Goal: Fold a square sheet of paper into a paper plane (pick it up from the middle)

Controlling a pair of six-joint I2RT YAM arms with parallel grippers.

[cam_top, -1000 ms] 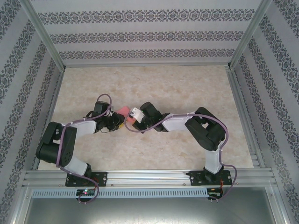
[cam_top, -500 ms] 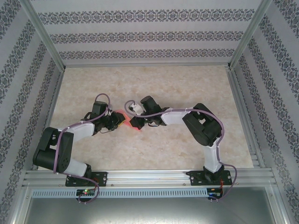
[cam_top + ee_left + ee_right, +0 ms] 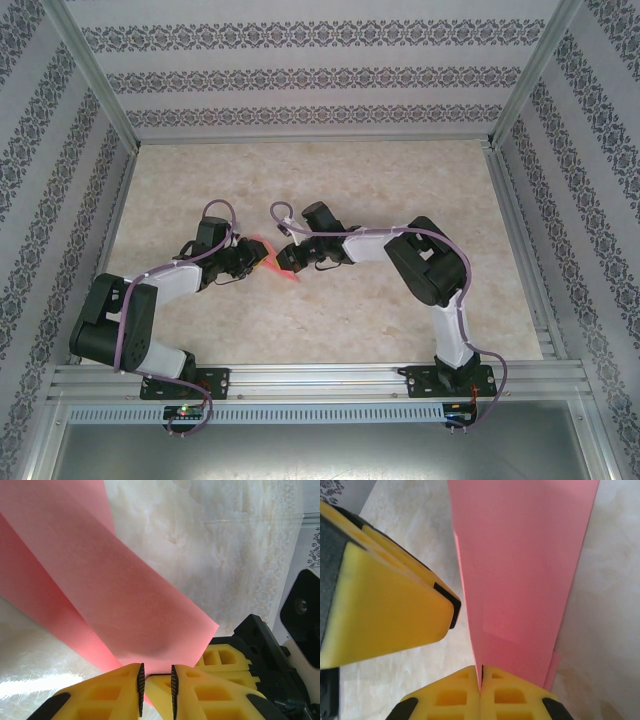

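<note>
Left pincer (image 3: 156, 677), right pincer (image 3: 481, 677), one sheet (image 3: 520, 580)

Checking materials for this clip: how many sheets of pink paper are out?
1. The pink paper is folded, near the middle of the table; the right gripper pinches one end. Its layers look like one sheet, though another could hide beneath.

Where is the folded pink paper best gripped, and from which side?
Grip the pink paper at its thin edge, coming edge-on in its own plane, as the right gripper does: it is flat and layered, so jaws closing across its faces should pinch the layers together.
</note>
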